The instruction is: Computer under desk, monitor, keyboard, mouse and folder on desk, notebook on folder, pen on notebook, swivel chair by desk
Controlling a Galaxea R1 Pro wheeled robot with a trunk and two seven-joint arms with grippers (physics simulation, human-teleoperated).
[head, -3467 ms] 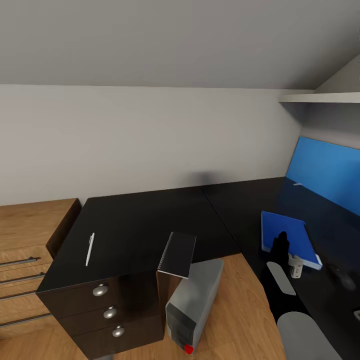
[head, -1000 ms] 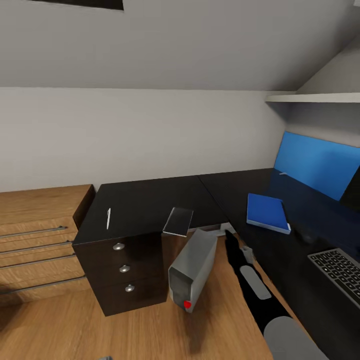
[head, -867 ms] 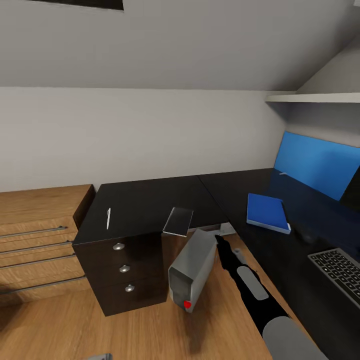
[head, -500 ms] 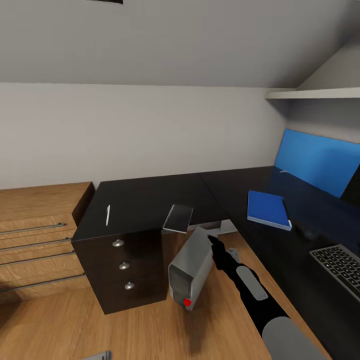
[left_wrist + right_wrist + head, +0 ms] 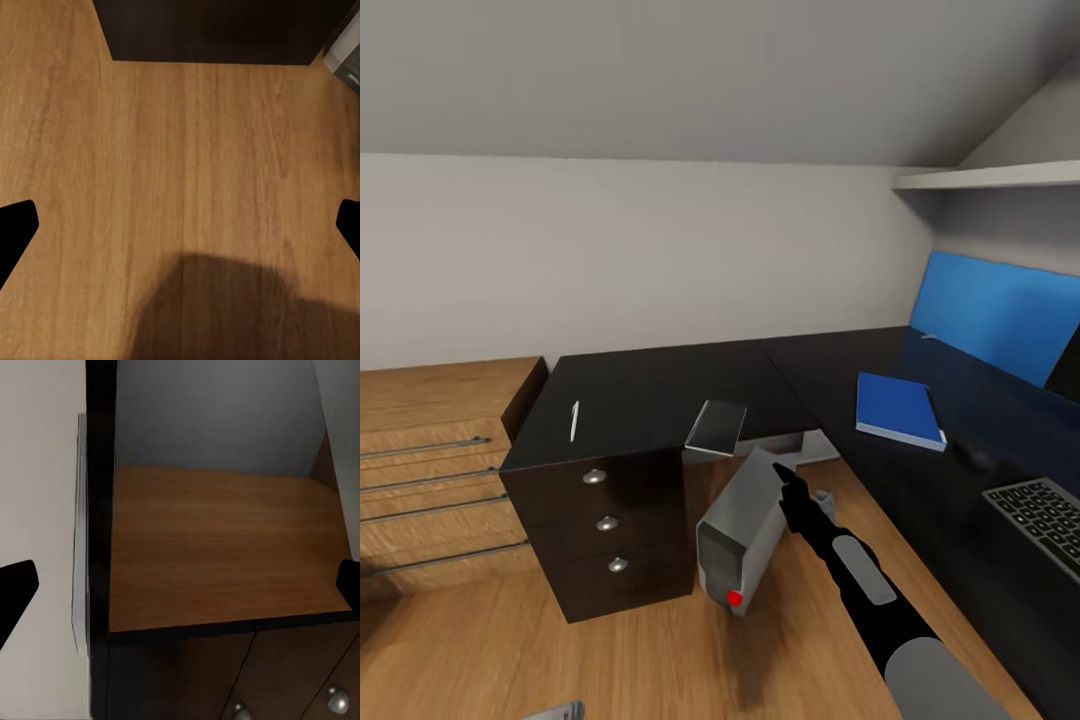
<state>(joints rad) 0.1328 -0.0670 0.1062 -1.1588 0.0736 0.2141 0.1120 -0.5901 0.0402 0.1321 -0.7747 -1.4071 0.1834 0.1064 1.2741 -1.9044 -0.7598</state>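
The black desk [image 5: 650, 395] carries the white pen [image 5: 573, 420] near its left end. The dark notebook [image 5: 716, 427] lies overhanging the desk's front edge. Further right lie the blue folder [image 5: 900, 410] and part of the keyboard [image 5: 1045, 510]. A corner of the monitor [image 5: 1066, 376] shows at the right edge. The silver computer [image 5: 745, 530] stands tilted on the floor below the notebook. My right gripper [image 5: 780, 472] [image 5: 180, 585] is open, just above the computer's top and a little lower than the notebook, to its right. My left gripper [image 5: 180, 229] is open over bare floor.
A black three-drawer unit [image 5: 605, 525] stands under the desk's left end, with a light wooden drawer chest [image 5: 430, 450] beside it. A blue back panel [image 5: 1000, 320] and a white shelf [image 5: 990, 178] are at the right. Wooden floor [image 5: 660, 650] lies in front.
The view has pulled back from the desk. My right arm has swung left from beside the folder to the computer's top, staying almost still in the last half second.
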